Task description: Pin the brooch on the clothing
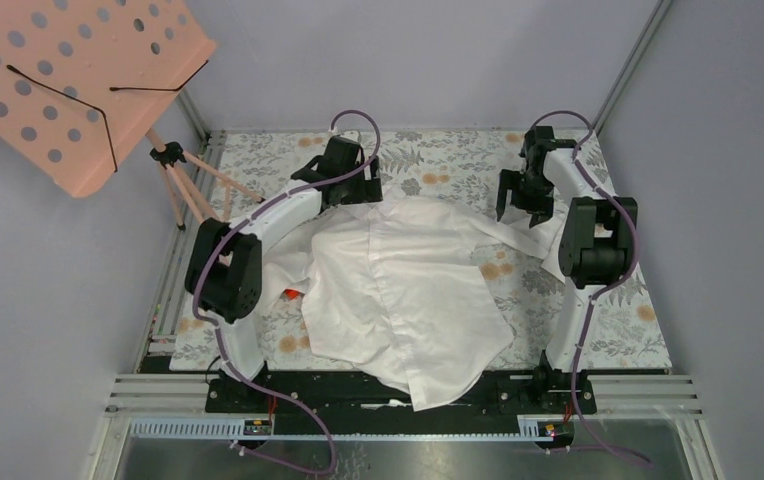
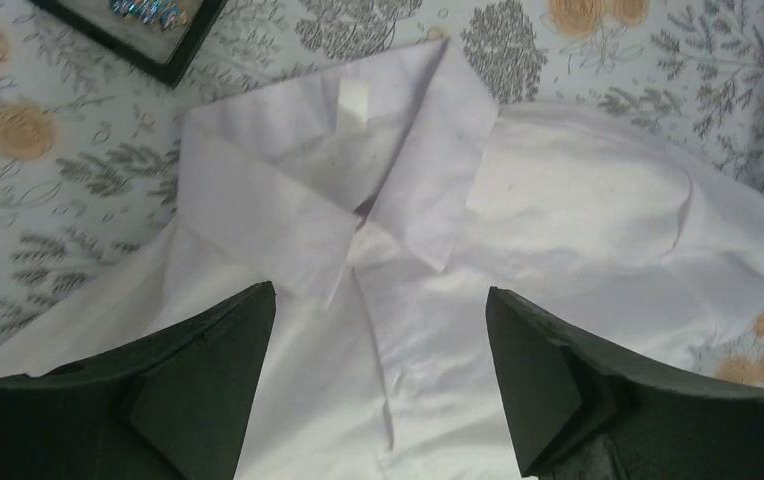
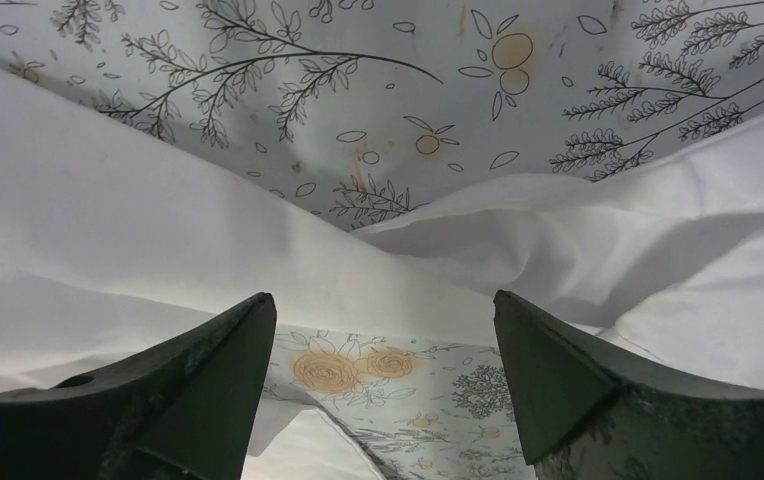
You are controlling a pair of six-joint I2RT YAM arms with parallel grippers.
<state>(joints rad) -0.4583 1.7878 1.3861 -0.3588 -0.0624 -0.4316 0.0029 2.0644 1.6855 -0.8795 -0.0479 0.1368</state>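
Top external: pink perforated panel (image 1: 68,80) on a tripod (image 1: 173,160) at 10 o'clock, off the tabletop (image 1: 618,330), which carries a floral cloth. Left arm (image 1: 258,225) reaches from 7 o'clock up to the collar end of the clothing (image 1: 408,290). The clothing is a white shirt lying creased across the middle, front up, with its hem hanging over the near edge at 6 o'clock. A small red bit (image 1: 291,293) peeks out at the shirt's 9 o'clock edge. Right arm (image 1: 588,240) bends at 3 o'clock, its head over the shirt's sleeve at 1 o'clock. Left wrist: black case (image 2: 123,48) at 11 o'clock, cut by the frame, sitting on the cloth. The brooch (image 2: 148,8) lies inside it as a blue glittery piece, only partly in view, apart from the shirt and not pinned. Collar (image 2: 358,170) is at centre, folded down, with the buttoned placket running toward 6 o'clock. Left gripper (image 2: 378,293) is open wide above the placket just under the collar, nothing between the fingers. Right wrist: right gripper (image 3: 383,298) is also open wide and holds nothing. It hangs over a fold of white sleeve fabric that crosses from 9 to 3 o'clock, with floral cloth showing at 12 and 6 o'clock.
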